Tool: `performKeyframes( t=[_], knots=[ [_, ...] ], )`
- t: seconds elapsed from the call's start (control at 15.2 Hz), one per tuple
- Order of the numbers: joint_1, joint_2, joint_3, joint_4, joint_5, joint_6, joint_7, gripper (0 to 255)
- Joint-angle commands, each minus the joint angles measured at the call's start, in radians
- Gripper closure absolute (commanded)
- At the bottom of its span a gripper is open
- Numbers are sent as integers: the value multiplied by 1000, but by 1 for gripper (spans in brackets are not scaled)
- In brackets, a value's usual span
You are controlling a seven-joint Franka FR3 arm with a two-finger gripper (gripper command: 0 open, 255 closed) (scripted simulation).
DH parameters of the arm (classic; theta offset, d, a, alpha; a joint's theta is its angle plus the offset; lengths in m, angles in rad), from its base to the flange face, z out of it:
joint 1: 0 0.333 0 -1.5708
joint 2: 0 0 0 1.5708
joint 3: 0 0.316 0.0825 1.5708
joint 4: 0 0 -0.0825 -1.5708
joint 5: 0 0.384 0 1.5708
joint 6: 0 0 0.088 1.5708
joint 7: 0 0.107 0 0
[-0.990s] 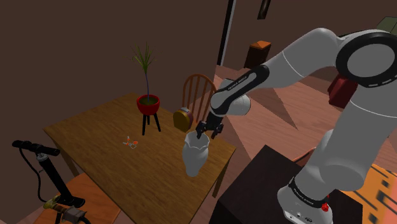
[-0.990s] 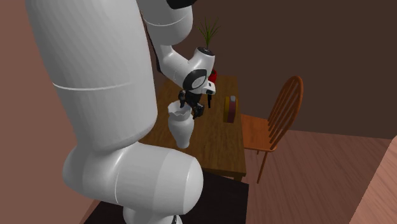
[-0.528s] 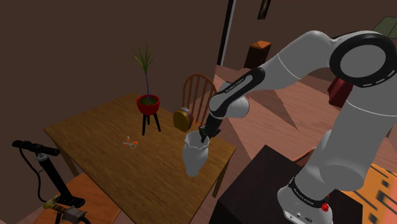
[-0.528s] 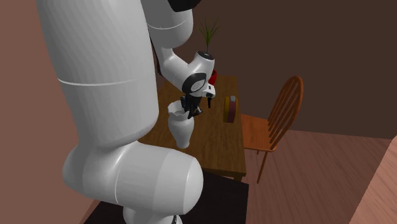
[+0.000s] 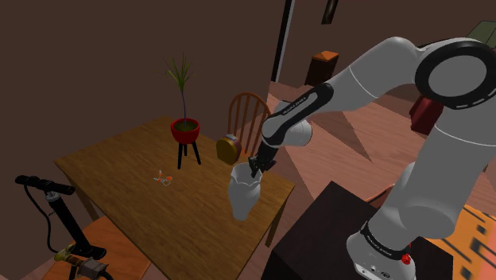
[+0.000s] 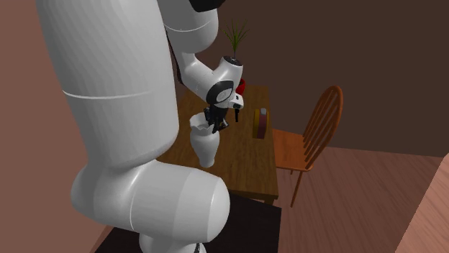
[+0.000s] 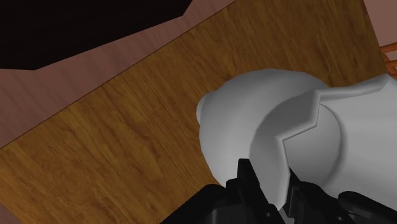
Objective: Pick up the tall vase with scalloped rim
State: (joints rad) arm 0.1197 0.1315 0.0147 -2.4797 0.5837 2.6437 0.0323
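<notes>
Looking over the shoulder view, I see the tall pale-grey vase with a scalloped rim (image 5: 242, 193) standing upright on the brown wooden desk (image 5: 127, 171), near the edge beside the dark stand (image 5: 322, 231). My black two-finger gripper (image 5: 254, 169) sits at its mouth, fingers (image 7: 244, 175) pinching the rim wall between them.

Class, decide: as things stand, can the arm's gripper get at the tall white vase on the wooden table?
Likely yes: the gripper sits at the tall white vase with a scalloped rim, fingers clasping the rim wall. Nothing on the wooden table stands between them.
</notes>
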Motion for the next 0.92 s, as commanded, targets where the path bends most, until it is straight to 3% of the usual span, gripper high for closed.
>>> performKeyframes(
  t=[0.0, 0.86],
  knots=[
    [1, -25, -6, -1, -22, -21, 21, 255],
    [-5, -172, -23, 14, -138, -170, 138, 255]
  ],
)
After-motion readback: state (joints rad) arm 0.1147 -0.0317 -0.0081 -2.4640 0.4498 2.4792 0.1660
